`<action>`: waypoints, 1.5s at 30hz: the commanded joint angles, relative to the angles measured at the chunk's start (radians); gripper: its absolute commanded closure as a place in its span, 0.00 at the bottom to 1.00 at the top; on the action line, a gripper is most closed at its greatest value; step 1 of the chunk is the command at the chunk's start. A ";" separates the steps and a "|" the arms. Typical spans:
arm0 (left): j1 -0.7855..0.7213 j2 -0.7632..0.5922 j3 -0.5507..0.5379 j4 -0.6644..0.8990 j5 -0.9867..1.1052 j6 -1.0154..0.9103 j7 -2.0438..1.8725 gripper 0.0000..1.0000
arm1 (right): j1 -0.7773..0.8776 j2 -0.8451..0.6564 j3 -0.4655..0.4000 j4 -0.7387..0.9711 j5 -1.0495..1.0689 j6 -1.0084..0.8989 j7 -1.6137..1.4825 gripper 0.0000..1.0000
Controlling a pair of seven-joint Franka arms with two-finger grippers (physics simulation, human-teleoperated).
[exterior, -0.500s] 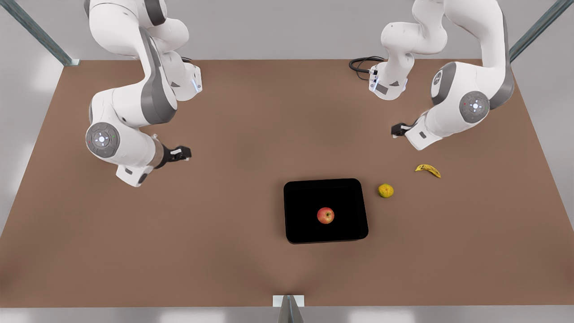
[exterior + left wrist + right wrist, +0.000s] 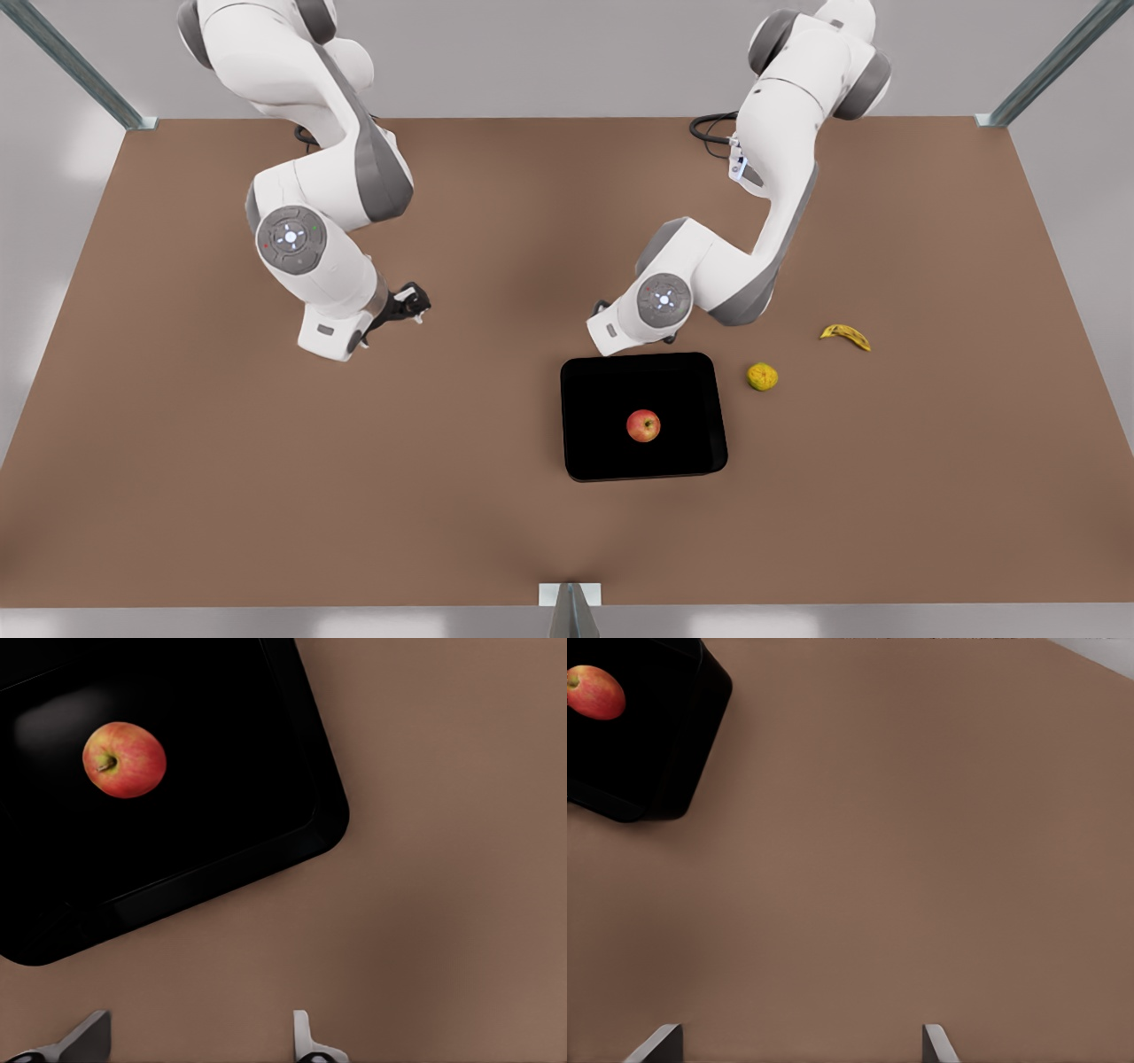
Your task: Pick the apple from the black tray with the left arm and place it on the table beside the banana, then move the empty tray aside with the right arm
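The left gripper (image 2: 195, 1038) hangs with its fingers spread wide and empty over bare table (image 2: 443, 859), just off the rim of the black tray (image 2: 292, 859). In the front view this is the arm just above the tray's top edge, near the frame's centre, its wrist hiding the fingers. That placement fits a reach for the apple (image 2: 124, 759), which sits alone in the tray's upper left in the wrist picture — untouched, so the pick is not yet made. The right gripper (image 2: 799, 1043) is also wide and empty over open brown table, the tray's corner far off. In the front view it sits at the frame's left (image 2: 409, 304), well apart from the tray, probably waiting its turn. The banana (image 2: 845, 336) lies toward the front view's right, with a lumpy yellow-green fruit (image 2: 762, 377) between it and the tray — a thing to avoid when setting the apple down.
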 commanded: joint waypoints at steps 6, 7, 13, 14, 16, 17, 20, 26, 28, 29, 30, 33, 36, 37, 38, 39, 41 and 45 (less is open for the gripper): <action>-0.009 0.124 0.046 0.007 0.058 0.266 -0.635 0.00 | -0.008 -0.010 -0.019 0.001 -0.005 0.011 -0.016 0.00; -0.006 0.136 0.061 0.005 0.062 0.291 -0.635 0.00 | -0.009 -0.009 -0.028 -0.001 -0.005 0.013 -0.016 0.00; 0.015 0.230 0.075 -0.016 0.066 0.453 -0.628 0.00 | -0.003 -0.009 -0.044 -0.001 -0.007 0.015 -0.006 0.00; 0.015 0.244 0.076 -0.018 0.065 0.470 -0.629 0.00 | -0.003 -0.009 -0.044 -0.001 -0.007 0.015 -0.006 0.00; 0.011 0.259 0.076 -0.035 0.065 0.495 -0.634 0.00 | 0.002 -0.010 -0.044 -0.001 -0.005 0.015 -0.006 0.00; 0.008 0.259 0.075 -0.053 0.065 0.515 -0.635 0.00 | 0.002 -0.010 -0.044 -0.001 -0.005 0.015 -0.006 0.00; 0.014 0.257 0.076 -0.052 0.095 0.504 -0.631 0.00 | 0.002 -0.012 -0.042 -0.001 -0.005 0.015 -0.006 0.00; 0.026 0.251 0.076 -0.033 0.169 0.440 -0.422 0.00 | 0.002 -0.012 -0.041 -0.001 -0.008 0.015 -0.006 0.00; 0.026 0.254 0.075 -0.035 0.169 0.440 -0.352 0.00 | 0.002 -0.012 -0.041 -0.001 -0.008 0.015 -0.006 0.00; 0.026 0.254 0.073 -0.033 0.169 0.440 -0.342 0.00 | 0.003 -0.012 -0.039 -0.001 -0.008 0.016 -0.006 0.00; 0.026 0.257 0.073 -0.035 0.169 0.440 -0.341 0.00 | 0.003 -0.012 -0.041 -0.002 -0.008 0.033 -0.006 0.00; 0.026 0.260 0.073 -0.021 0.169 0.440 -0.296 0.00 | 0.003 -0.012 -0.041 -0.005 -0.008 0.033 -0.006 0.00; 0.026 0.262 0.073 0.010 0.167 0.440 -0.287 0.00 | 0.003 -0.013 -0.041 -0.005 -0.007 0.033 -0.006 0.00; 0.028 0.263 0.073 0.014 0.167 0.449 -0.282 0.00 | 0.003 -0.012 -0.041 -0.005 -0.007 0.033 -0.006 0.00; 0.028 0.271 0.073 0.028 0.167 0.450 -0.273 0.00 | 0.003 -0.013 -0.041 -0.005 -0.007 0.033 -0.006 0.00; 0.028 0.277 0.073 0.037 0.167 0.455 -0.273 0.00 | 0.003 -0.012 -0.041 -0.005 -0.007 0.033 -0.006 0.00; 0.029 0.288 0.075 0.056 0.169 0.458 -0.272 0.00 | 0.003 -0.013 -0.041 -0.005 -0.007 0.031 -0.006 0.00; 0.034 0.317 0.079 0.080 0.170 0.473 -0.263 0.00 | 0.003 -0.013 -0.039 -0.005 -0.007 0.031 -0.006 0.05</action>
